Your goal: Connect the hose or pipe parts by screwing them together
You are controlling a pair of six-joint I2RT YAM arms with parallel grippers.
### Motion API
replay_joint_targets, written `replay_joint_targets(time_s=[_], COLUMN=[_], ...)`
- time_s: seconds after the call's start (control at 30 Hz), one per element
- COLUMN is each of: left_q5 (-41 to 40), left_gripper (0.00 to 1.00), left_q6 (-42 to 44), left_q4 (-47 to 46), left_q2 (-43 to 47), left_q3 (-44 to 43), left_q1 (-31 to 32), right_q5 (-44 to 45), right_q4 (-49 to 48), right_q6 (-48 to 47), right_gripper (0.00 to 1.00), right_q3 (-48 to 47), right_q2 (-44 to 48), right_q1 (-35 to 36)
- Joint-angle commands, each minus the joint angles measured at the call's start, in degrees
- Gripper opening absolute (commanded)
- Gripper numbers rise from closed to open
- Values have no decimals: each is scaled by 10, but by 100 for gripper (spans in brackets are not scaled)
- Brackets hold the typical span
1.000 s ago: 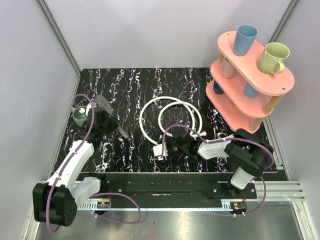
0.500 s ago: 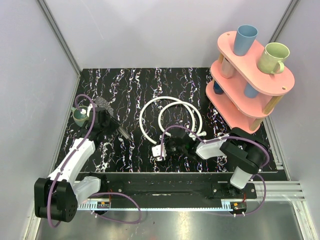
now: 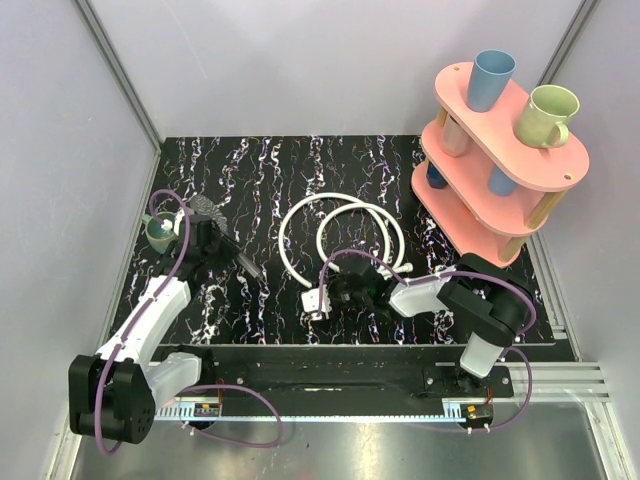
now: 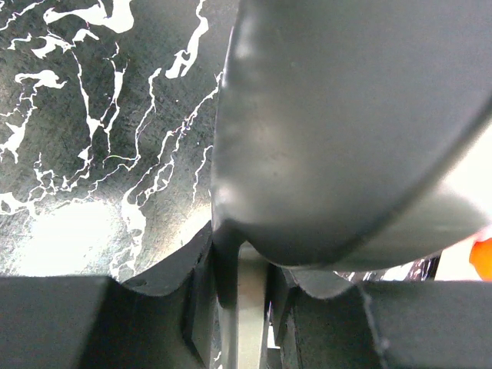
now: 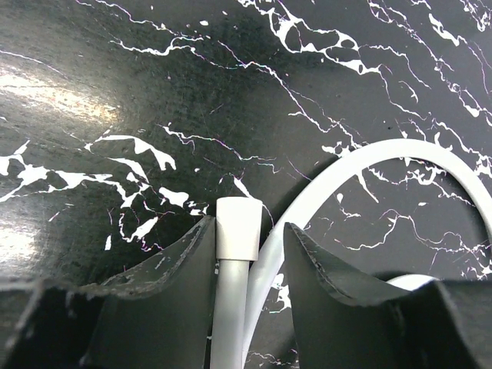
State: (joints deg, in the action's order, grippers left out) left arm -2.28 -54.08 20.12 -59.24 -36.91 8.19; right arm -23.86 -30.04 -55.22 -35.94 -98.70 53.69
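The white hose [image 3: 340, 197] lies coiled in loops on the black marbled table. Its near end fitting [image 3: 318, 300] rests at the front of the coil, and my right gripper [image 3: 342, 292] reaches over it from the right. In the right wrist view the fitting [image 5: 237, 227] sits against the left finger of my right gripper [image 5: 247, 224], with a hose loop [image 5: 338, 181] passing beside the right finger; the jaws are partly open. My left gripper [image 3: 205, 242] is shut on the handle [image 4: 250, 307] of the dark grey shower head [image 3: 207, 208], whose body [image 4: 346, 115] fills the left wrist view.
A pink three-tier rack [image 3: 500, 150] stands at the back right, carrying a blue cup [image 3: 492, 80] and a green mug [image 3: 548, 115]. A small green cup [image 3: 160, 235] sits by the left table edge, just beside the left gripper. The hose's other end fitting [image 3: 405, 268] lies near the right arm.
The right gripper has slid slightly left along the hose end and its jaws have narrowed around the fitting. The left arm with the shower head shifted only a little.
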Motion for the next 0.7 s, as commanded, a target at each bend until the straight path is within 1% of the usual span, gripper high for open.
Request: replay_joint_targets(time_s=[0.0, 0.27, 0.4, 0.57, 0.67], left_q5=[-5, 1, -4, -45, -62], left_gripper=[0, 0, 0, 0, 0], left_q6=[-19, -53, -58, -72, -78], left_q4=[-31, -32, -29, 7, 29], left_q2=[7, 7, 4, 6, 9], left_q3=[-7, -12, -17, -24, -32], left_q1=[-4, -5, -5, -5, -5], right_q5=[3, -10, -21, -9, -1], right_q4=[43, 52, 84, 86, 122], right_q6=[6, 8, 17, 29, 31], right_gripper=[49, 44, 44, 45, 48], right_q3=[6, -4, -21, -23, -35], right_q2=[5, -7, -20, -29, -35], right_q1=[7, 9, 11, 11, 10])
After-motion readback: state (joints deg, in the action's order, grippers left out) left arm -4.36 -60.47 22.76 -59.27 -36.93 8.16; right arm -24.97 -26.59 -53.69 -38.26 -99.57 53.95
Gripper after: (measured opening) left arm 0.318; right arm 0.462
